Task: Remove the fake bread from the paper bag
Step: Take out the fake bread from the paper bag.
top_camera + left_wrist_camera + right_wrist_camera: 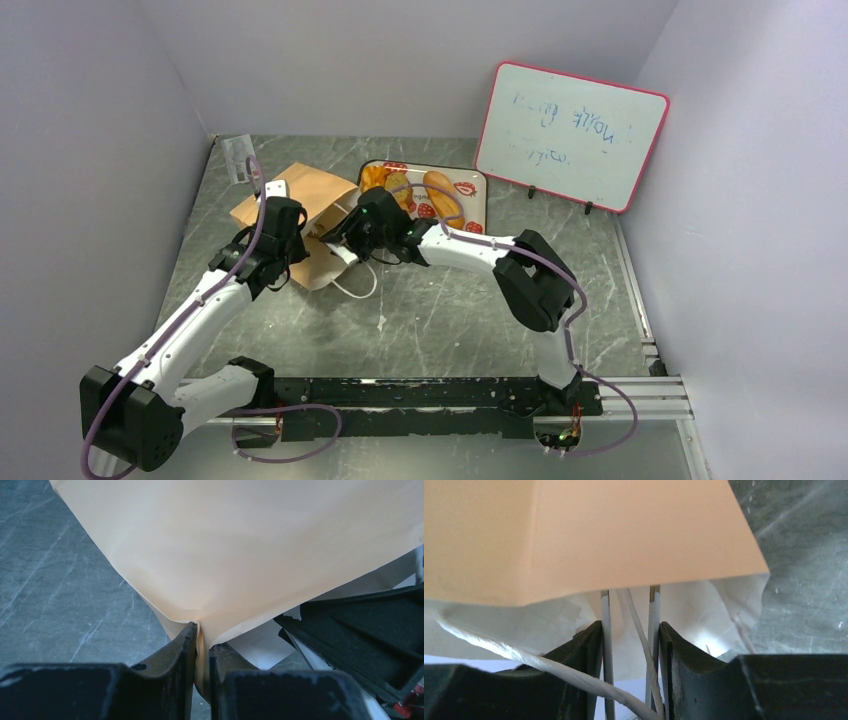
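Observation:
The tan paper bag [305, 190] lies on its side on the table, its mouth toward my right gripper. My left gripper [202, 640] is shut on a pinched fold of the paper bag [250, 545] at the bag's left side [283, 205]. My right gripper [630, 630] holds slim silver tongs [606, 625] between its fingers, and both tong arms reach into the bag's mouth [599, 535]. A white cord handle [499, 647] crosses in front of them. Fake bread pieces [440, 195] lie on the strawberry-print tray [472, 186]. Any bread inside the bag is hidden.
A pink-framed whiteboard [570, 135] leans at the back right. A small clear stand [237, 157] is in the back left corner. The bag's second cord loop [358, 285] trails on the table. White walls enclose the table on three sides.

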